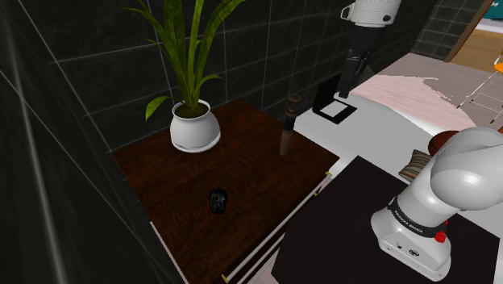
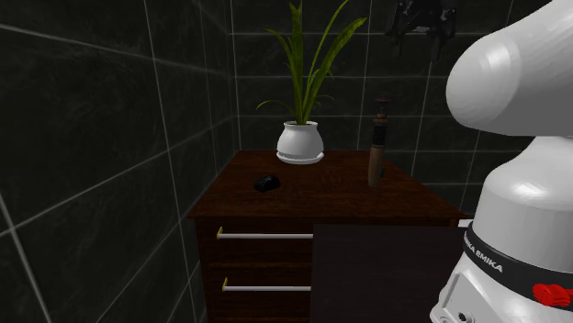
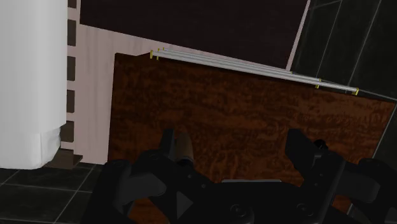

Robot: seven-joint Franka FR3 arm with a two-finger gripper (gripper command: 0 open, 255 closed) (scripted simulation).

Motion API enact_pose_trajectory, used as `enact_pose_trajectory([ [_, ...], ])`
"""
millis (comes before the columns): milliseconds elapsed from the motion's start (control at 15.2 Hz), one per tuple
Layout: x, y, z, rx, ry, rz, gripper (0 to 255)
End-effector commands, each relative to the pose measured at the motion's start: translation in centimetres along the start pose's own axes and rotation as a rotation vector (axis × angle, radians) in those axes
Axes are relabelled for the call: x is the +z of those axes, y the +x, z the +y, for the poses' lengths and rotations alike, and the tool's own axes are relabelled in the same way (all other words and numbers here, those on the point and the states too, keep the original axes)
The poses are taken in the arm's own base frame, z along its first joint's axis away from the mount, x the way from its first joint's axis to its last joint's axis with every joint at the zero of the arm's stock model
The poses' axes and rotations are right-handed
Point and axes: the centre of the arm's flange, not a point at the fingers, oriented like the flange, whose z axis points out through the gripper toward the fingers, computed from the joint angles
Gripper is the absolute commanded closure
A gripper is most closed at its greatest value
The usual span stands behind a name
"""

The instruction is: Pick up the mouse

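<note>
A small black computer mouse (image 1: 218,200) lies on the dark reddish-brown wooden dresser top (image 1: 250,165), just below the centre of the shoulder view and well apart from everything else on it. It is so dark against the wood that its outline is hard to make out. In the second exterior view the mouse (image 2: 266,183) sits left of centre, near the dresser's left edge.

Behind it stands a round white pot holding a tall green leafy plant (image 2: 300,143). In the shoulder view the plant's leaves are cut off by the top edge. A slim brown upright object (image 1: 287,127) stands at the dresser's right side, and I cannot tell what it is.

The all-black two-finger gripper (image 1: 347,85) hangs in the upper right of the shoulder view, high up and well apart from the mouse. The white arm above it is cut off at the top edge. In the second exterior view the gripper (image 2: 418,27) is a dark shape at the top, right of centre, partly cut off and blending into the dark tiled wall (image 2: 110,119).

In the wrist view the gripper (image 3: 236,149) has its fingers (image 3: 299,146) set wide apart, with nothing between them but bare wood far below. A small greyish-brown shape beside one finger is too unclear to name.

The robot's bulky white base (image 2: 519,183) hides the dresser's right front corner in the second exterior view.
</note>
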Motion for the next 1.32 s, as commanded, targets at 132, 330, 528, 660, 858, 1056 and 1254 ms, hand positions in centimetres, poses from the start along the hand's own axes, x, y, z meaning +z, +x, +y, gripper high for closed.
enact_pose_trajectory([
  [132, 1.5, 0.8, -2.2, 0.029, -0.009, -0.002, 0],
  [330, 3.8, 2.2, -5.4, 0.073, -0.023, -0.005, 0],
  [528, 6.1, 3.6, -8.4, 0.117, -0.037, -0.007, 0],
  [660, 7.7, 4.7, -10.4, 0.146, -0.046, -0.009, 0],
  [858, 10.1, 6.4, -13.4, 0.19, -0.06, -0.012, 0],
  [1056, 12.5, 8.2, -16.2, 0.234, -0.073, -0.015, 0],
  [1254, 15.0, 10.1, -18.9, 0.277, -0.087, -0.017, 0],
])
